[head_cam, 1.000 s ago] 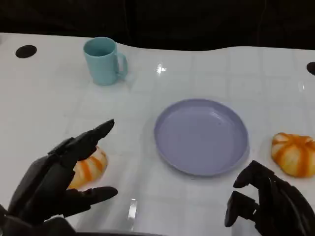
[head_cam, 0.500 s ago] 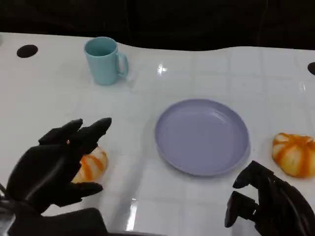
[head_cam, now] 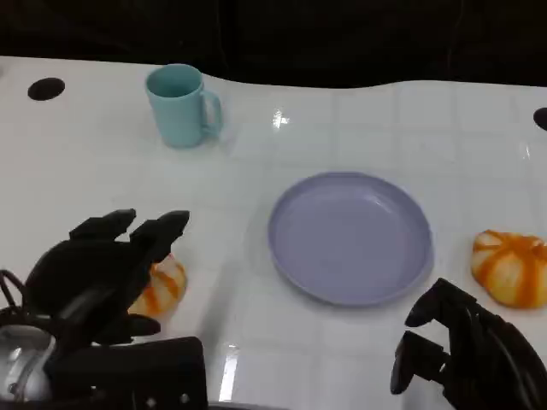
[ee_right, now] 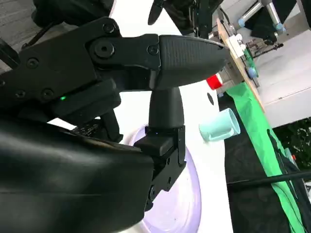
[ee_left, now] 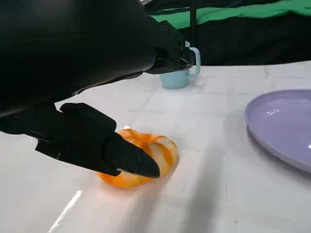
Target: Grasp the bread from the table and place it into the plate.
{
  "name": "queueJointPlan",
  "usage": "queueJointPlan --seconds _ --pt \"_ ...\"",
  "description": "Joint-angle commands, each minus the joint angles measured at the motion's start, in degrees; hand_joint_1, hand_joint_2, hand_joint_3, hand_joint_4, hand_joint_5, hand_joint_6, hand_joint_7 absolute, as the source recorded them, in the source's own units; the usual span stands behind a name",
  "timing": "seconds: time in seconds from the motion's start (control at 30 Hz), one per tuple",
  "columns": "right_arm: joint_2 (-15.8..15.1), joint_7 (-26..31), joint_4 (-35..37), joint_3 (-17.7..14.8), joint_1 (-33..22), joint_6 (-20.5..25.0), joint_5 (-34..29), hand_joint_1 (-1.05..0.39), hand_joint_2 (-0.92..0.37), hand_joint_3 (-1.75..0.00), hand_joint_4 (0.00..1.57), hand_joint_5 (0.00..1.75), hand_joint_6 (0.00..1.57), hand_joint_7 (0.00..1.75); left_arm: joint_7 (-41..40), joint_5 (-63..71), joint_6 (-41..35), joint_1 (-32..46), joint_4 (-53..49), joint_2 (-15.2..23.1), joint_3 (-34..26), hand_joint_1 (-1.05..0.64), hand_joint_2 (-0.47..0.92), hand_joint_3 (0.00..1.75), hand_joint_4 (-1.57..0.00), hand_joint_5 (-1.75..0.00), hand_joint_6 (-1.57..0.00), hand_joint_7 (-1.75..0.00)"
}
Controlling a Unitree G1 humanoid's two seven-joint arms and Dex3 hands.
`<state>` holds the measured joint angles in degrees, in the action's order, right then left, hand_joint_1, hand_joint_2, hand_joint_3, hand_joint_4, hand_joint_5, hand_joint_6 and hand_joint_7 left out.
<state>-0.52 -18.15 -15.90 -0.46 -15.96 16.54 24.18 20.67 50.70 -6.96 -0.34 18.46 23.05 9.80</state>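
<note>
The left hand (head_cam: 98, 273) is positioned low over the near-left area of the white desk (head_cam: 102, 171), palm down, with its fingers (head_cam: 162, 229) spread apart and extended forward. It holds nothing. The bread (head_cam: 158, 286), an orange-and-white striped roll, lies on the desk directly beneath this hand, partly covered by it; in the left wrist view the bread (ee_left: 146, 155) sits behind the tip of the lower finger, and contact cannot be confirmed. The right hand (head_cam: 466, 350) is at the near-right edge of the desk, fingers curled inward with nothing in them. A second striped roll (head_cam: 510, 267) lies just beyond the right hand, toward the desk's right edge. The purple plate (head_cam: 349, 237) sits between the two hands and farther out, nothing on it. A light blue mug (head_cam: 179, 105) stands well beyond the left hand, near the far edge of the desk.
</note>
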Motion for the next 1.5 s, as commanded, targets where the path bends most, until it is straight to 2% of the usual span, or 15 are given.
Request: queueJointPlan --seconds 0.03,0.4,0.5,0.77,0.9,1.5 --pt "-0.47 -0.34 0.18 -0.39 -0.06 -0.75 0.36 -0.53 -0.92 -0.51 0.74 1.75 0.45 1.75 3.12 1.88 -2.42 -3.03 -3.14 1.68 2.06 -0.26 0.82 0.0 0.0 -0.06 -0.11 0.0" --pt "-0.57 0.02 -0.31 -0.39 -0.37 -0.48 0.15 -0.52 -0.92 -0.52 0.71 1.75 0.44 1.75 1.37 2.05 -2.83 -7.57 -11.6 1.77 5.15 -0.27 0.81 0.0 -0.02 -0.05 -0.14 0.0" --pt "-0.6 -0.28 -0.22 -0.45 -0.4 -0.68 0.29 -0.52 -0.92 -0.53 0.72 1.75 0.45 1.75 2.12 2.57 -3.73 -11.07 -17.76 1.34 6.96 -0.34 0.82 0.01 0.0 -0.04 -0.11 0.0" --pt "-0.65 -0.28 -0.1 -0.39 -0.31 -0.99 0.0 -0.52 -0.92 -0.54 0.73 1.75 0.44 1.75 1.76 2.31 -5.87 -15.45 -24.54 0.84 9.84 -0.4 0.82 0.0 0.0 0.0 -0.08 0.0" --pt "-0.58 -0.37 0.1 -0.47 -0.24 -0.88 0.29 -0.53 -0.92 -0.53 0.73 1.75 0.44 1.75 0.73 2.61 -6.44 -18.11 -28.96 0.3 11.4 -0.5 0.83 0.0 0.0 0.0 -0.08 0.0" --pt "-0.39 -0.43 -0.05 -0.47 -0.56 -1.02 0.39 -0.52 -0.92 -0.53 0.73 1.75 0.45 1.75 -3.75 -2.66 -3.81 -26.94 -46.98 -1.93 14.97 -0.37 0.8 0.0 -0.05 -0.03 -0.14 -0.02"
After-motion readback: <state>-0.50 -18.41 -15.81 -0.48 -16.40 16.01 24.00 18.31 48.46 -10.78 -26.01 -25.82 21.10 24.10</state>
